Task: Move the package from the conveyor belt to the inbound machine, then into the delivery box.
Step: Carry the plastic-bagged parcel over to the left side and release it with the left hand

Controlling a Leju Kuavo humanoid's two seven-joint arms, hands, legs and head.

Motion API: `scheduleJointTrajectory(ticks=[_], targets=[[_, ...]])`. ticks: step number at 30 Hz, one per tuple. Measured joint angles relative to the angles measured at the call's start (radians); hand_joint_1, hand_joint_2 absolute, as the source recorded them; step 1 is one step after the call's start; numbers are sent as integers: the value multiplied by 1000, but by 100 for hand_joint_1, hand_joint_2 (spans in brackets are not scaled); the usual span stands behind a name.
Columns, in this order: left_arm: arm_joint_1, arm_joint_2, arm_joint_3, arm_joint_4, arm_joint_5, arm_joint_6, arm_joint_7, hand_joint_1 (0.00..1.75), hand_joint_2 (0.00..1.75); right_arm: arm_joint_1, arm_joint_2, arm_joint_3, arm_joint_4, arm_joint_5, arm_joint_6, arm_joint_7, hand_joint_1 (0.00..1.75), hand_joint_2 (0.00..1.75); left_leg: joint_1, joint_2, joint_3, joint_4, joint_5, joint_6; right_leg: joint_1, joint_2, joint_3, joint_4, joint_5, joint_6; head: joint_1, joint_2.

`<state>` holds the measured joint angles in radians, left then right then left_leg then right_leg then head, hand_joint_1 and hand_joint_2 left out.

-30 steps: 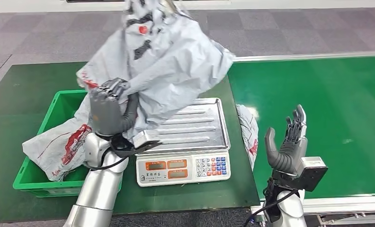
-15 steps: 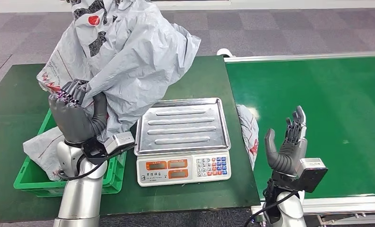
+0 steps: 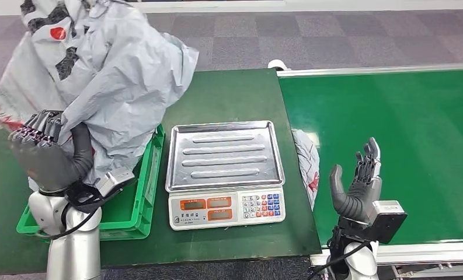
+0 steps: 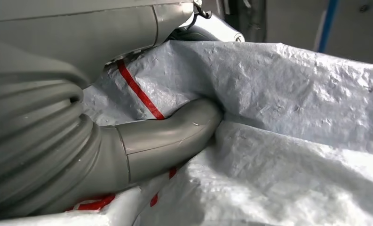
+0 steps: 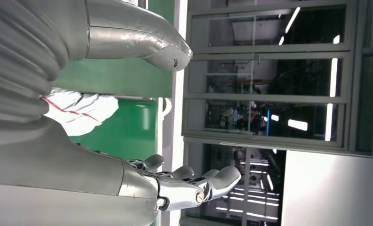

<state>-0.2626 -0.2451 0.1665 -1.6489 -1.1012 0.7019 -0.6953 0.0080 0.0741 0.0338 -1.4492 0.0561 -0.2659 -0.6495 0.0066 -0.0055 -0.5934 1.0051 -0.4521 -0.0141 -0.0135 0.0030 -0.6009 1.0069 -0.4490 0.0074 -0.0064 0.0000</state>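
The left hand [image 3: 48, 154] is gripping the crumpled grey package [image 3: 109, 81], holding it above the green delivery box [image 3: 136, 201] at nine o'clock from the scale [image 3: 225, 175]. The right hand [image 3: 357, 186] is hovering empty, fingers spread, over the conveyor belt [image 3: 404, 134].

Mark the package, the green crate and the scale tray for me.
package [image 3: 124, 76], head view, on the crumpled grey plastic above the crate
green crate [image 3: 149, 181], head view, on its right wall
scale tray [image 3: 224, 154], head view, on the middle of the ribbed steel pan
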Motion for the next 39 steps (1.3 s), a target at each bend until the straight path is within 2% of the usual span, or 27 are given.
scheduleJointTrajectory(ticks=[2, 3, 5, 7, 9, 13, 16, 22, 28, 29, 32, 33, 39], targets=[[12, 8, 35, 15, -62, -2, 55, 175, 175, 12, 0, -4, -11, -1, -4, -2, 0, 175, 0, 0, 0, 0, 0, 0, 0, 0, 0, 0, 0, 0, 0, 0], [11, 16, 43, 42, -114, -12, 125, 175, 175, 18, -1, -7, -18, 0, -6, -2, 0, 175, 0, 0, 0, 0, 0, 0, 0, -1, 0, 0, -1, 0, 0, 0], [-1, 46, 39, 132, -234, -81, 346, 175, 175, 26, -1, -14, -34, 8, -2, 7, 0, 175, 0, 0, 0, 0, 0, 0, 0, -1, 0, 0, -1, 0, 0, 0], [-15, 92, 15, 234, -314, -207, 591, 175, 175, 27, -1, -23, -47, 31, 16, 28, 0, 175, 0, 2, 1, 0, 0, 0, 0, 1, 0, 0, 1, -1, 0, 0], [-20, 140, -17, 318, -340, -290, 736, 175, 175, 26, 1, -32, -55, 57, 36, 47, 0, 175, 0, 5, 1, 0, 1, -1, 1, 3, -1, 0, 2, -2, 0, 0], [-18, 207, -63, 412, -341, -318, 785, 175, 175, 25, 7, -44, -59, 81, 53, 59, 0, 175, 0, 5, 1, 0, 1, -1, 1, 4, -1, 0, 2, -2, 0, 0], [-17, 233, -82, 441, -339, -329, 794, 175, 175, 23, 12, -51, -59, 85, 54, 58, 0, 175, 0, 4, 0, 0, 1, -1, 1, 4, -1, 0, 2, -2, 0, 0], [-6, 262, -106, 457, -337, -367, 813, 175, 175, 20, 18, -54, -59, 99, 75, 59, 0, 175, 0, 4, 0, 0, 0, -2, 1, 3, -1, 0, 2, -2, 0, 0], [-1, 272, -117, 457, -335, -401, 818, 175, 175, 8, 26, -55, -58, 111, 88, 60, 0, 175, 0, 4, 1, 0, 0, -2, 1, 3, -1, 0, 2, -2, 0, 0], [-1, 272, -120, 457, -337, -405, 821, 140, 175, 6, 27, -56, -58, 113, 89, 60, 0, 175, 0, 4, 1, 0, 0, -2, 1, 3, -1, 0, 2, -2, 0, 0], [0, 274, -126, 455, -350, -389, 846, 9, 175, 3, 33, -59, -58, 119, 89, 61, 0, 175, 0, 4, 1, 0, 0, -2, 1, 3, -1, 0, 2, -2, 0, 0], [2, 274, -126, 453, -352, -368, 854, 0, 175, 3, 36, -60, -58, 120, 89, 62, 0, 175, 0, 4, 1, 0, 0, -2, 1, 3, -1, 0, 2, -2, 0, 0], [40, 274, -126, 393, -339, -205, 863, 0, 175, 4, 45, -61, -58, 123, 89, 63, 0, 175, 0, 4, 0, 0, 0, -1, 1, 3, -1, 0, 1, -2, 0, 0]])
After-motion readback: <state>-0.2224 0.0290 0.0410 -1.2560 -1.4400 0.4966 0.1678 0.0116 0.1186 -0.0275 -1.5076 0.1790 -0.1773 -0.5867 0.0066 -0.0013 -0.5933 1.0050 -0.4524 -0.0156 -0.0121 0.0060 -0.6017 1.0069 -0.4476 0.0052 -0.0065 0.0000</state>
